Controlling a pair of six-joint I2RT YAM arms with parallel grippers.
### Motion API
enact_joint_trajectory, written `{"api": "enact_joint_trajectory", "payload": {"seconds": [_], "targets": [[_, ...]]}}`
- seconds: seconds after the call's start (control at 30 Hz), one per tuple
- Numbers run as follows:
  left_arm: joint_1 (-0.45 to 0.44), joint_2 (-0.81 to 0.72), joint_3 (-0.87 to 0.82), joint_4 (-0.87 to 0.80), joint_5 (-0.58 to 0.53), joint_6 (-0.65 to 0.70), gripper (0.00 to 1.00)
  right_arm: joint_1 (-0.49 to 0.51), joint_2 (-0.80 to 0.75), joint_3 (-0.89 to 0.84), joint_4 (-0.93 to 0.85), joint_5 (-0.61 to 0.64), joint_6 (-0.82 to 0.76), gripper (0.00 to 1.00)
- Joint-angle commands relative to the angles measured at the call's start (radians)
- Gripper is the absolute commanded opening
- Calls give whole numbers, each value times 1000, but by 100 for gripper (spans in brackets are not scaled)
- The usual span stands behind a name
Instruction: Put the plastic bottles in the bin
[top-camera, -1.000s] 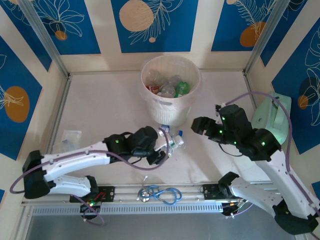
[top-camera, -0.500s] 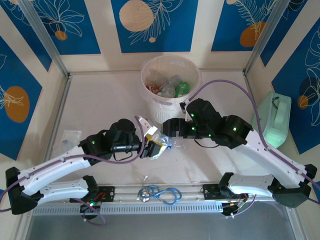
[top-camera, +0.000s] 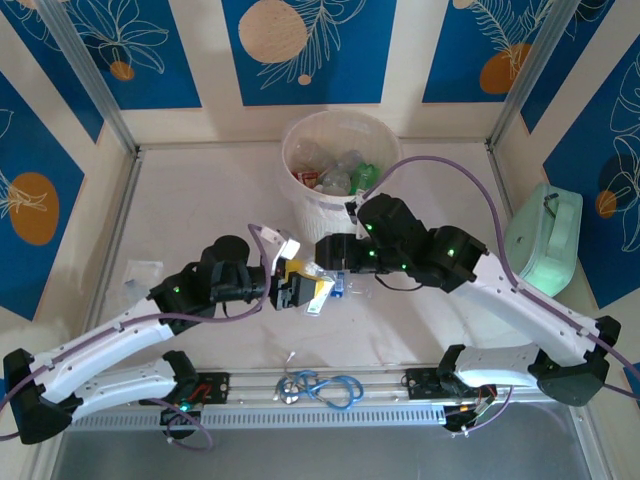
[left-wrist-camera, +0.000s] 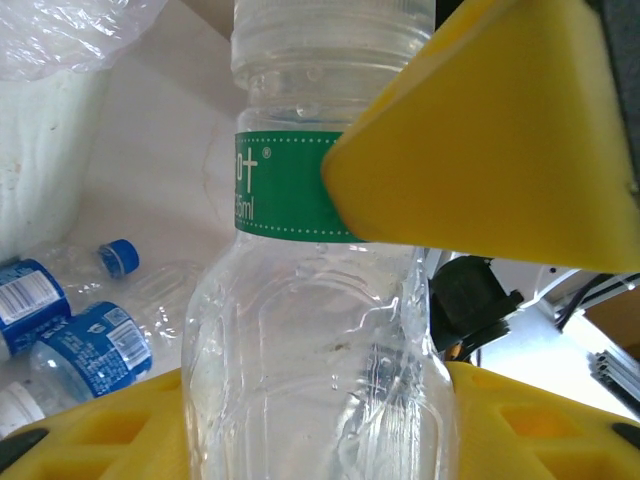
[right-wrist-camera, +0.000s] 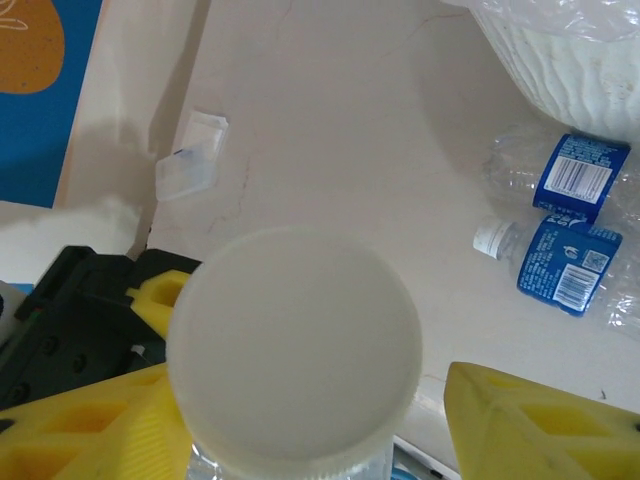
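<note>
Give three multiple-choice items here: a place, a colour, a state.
1. The tall round cream-white ribbed plastic bin stands at the table's: A far middle; B near left; C right edge.
2. The label on the clear plastic bottle in the left gripper is: A blue; B green; C orange.
3. The left gripper is: A open; B shut on the bottle; C shut on a cable.
1 A: it stands at the back, centred. 2 B: a green band shows. 3 B: yellow fingers press the bottle.

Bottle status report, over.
Left hand gripping bottle. Right hand open around its cap. Bin just beyond. Two loose bottles beside bin.
</note>
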Motion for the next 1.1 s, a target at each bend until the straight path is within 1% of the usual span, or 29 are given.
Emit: {"api": "enact_joint_trajectory", "payload": {"seconds": [0.0, 0.17, 0.23, 0.4, 0.47, 0.57, 0.6, 0.63, 0.77, 0.87, 0.97, 1.07], "targets": [[17, -23, -16, 68, 55, -34, 53, 8, 12, 10, 30, 15, -14, 62], [27, -28, -33, 99, 89, -59, 53, 5, 30, 17, 42, 17, -28, 61], [31, -29, -37, 108, 100, -68, 53, 5, 35, 19, 44, 21, -33, 57], [43, -42, -50, 116, 92, -82, 54, -2, 48, 31, 48, 12, -43, 43], [47, -47, -49, 110, 76, -86, 64, -2, 53, 43, 47, 8, -50, 39], [50, -50, -45, 98, 45, -87, 86, -1, 57, 67, 40, 12, -57, 36], [50, -52, -43, 93, 31, -88, 95, -2, 57, 77, 38, 15, -61, 36], [51, -55, -40, 87, 12, -88, 100, -4, 57, 88, 36, 18, -66, 35], [51, -73, -22, 49, -49, -81, 100, -26, 60, 136, 26, 21, -79, 35], [52, -97, 3, -17, -136, -75, 100, -51, 71, 191, 13, 20, -104, 35], [56, -136, 29, -91, -232, -78, 100, -101, 94, 270, -27, 44, -126, 35], [60, -162, 61, -205, -380, -101, 100, -176, 109, 325, -46, 51, -121, 35]]}}
